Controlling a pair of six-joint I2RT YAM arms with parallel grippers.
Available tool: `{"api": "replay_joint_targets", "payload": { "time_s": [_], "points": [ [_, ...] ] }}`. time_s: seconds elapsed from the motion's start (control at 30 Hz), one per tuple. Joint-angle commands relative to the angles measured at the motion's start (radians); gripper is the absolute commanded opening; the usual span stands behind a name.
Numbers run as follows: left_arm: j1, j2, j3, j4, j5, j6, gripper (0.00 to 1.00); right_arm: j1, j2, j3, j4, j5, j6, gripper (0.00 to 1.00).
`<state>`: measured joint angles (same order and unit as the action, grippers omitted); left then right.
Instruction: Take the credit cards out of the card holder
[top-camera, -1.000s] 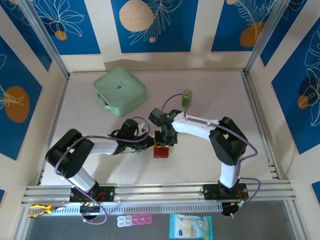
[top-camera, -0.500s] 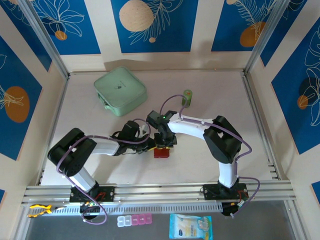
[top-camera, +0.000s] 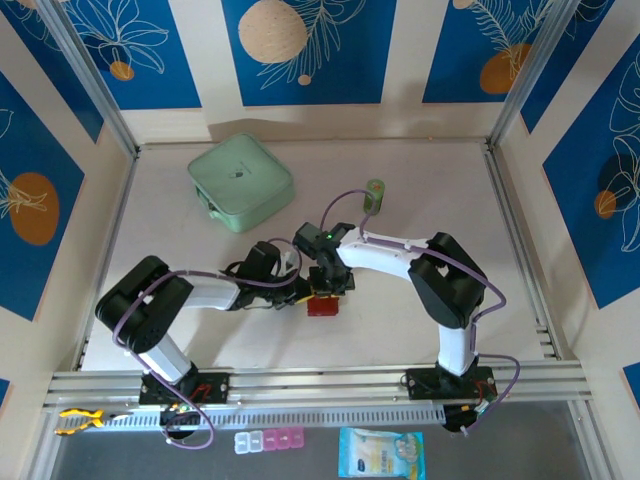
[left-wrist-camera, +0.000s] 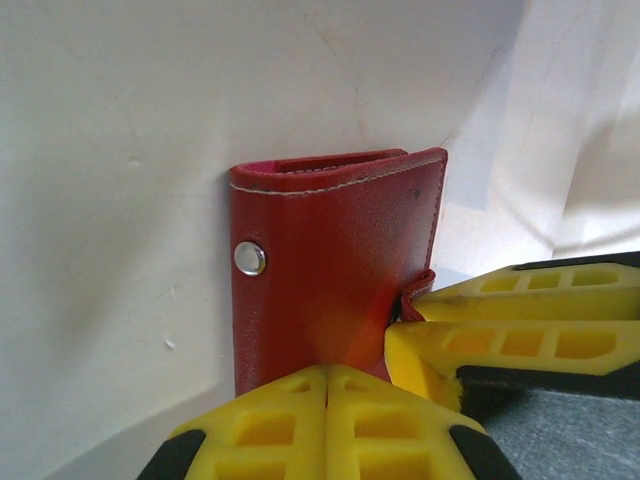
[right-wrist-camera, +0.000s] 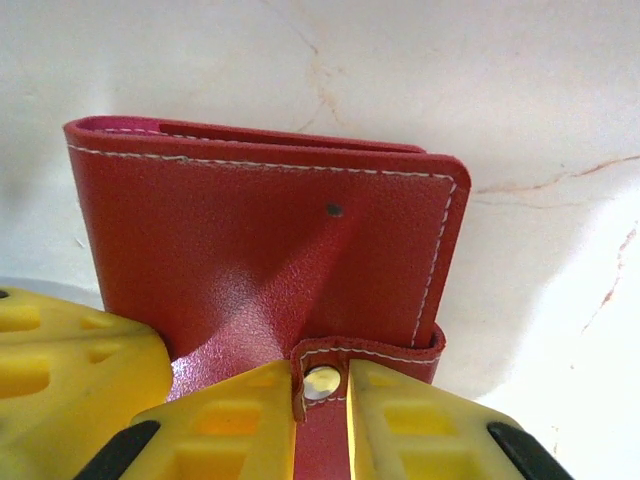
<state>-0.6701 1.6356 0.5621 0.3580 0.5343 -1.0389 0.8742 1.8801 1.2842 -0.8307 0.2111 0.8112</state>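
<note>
the card holder (top-camera: 322, 305) lies folded closed at the centre of the table (top-camera: 430, 180), so its inside is hidden. its lower edge is cut off behind yellow fingers in both wrist views. the left gripper (left-wrist-camera: 325, 400) is clenched, fingers pressed together against the holder's near edge; i cannot tell if it pinches the leather. the right gripper (right-wrist-camera: 322, 390) is nearly closed, grasping the holder by its strap tab (right-wrist-camera: 365, 350), one finger each side of the snap stud. one holder, two grippers, one mint-green case (top-camera: 240, 182) at 11 o'clock from the holder, one small green item (top-camera: 375, 190) at 1 o'clock.
</note>
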Motion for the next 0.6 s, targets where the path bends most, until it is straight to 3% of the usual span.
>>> {"api": "replay_joint_targets", "payload": {
  "time_s": [0.0, 0.57],
  "points": [
    [-0.003, 0.027, -0.003, -0.126, -0.04, 0.029, 0.0, -0.006, -0.022, -0.044, 0.025, 0.022, 0.001, 0.18],
    [0.007, 0.062, 0.009, -0.197, -0.056, 0.065, 0.0, -0.085, -0.16, -0.176, 0.067, 0.013, -0.007, 0.16]
  ]
}}
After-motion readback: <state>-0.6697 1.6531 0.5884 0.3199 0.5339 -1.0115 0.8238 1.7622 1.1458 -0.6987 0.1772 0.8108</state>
